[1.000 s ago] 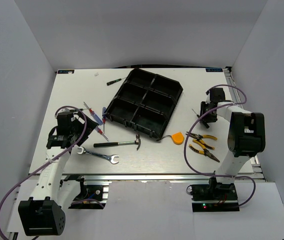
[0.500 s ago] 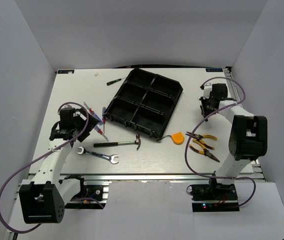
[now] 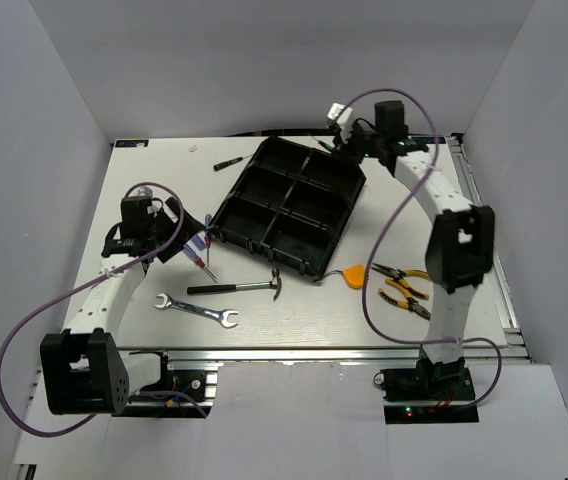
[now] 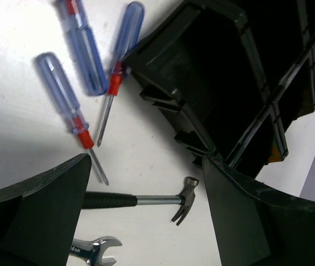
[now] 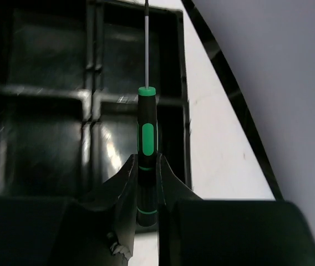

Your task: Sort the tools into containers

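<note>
The organizer tray (image 3: 241,185) lay angled mid-table, bare floors showing in its compartments. Above its far edge the right gripper (image 5: 146,166) pinched a black-green screwdriver (image 5: 147,124); the left gripper (image 4: 145,166) hung spread over blue-handled screwdrivers (image 4: 85,50) beside it.

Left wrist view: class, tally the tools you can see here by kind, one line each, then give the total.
Blue-handled screwdrivers: 3
Hammer: 1
Wrench: 1 (only its open end shows)
Total: 5
</note>
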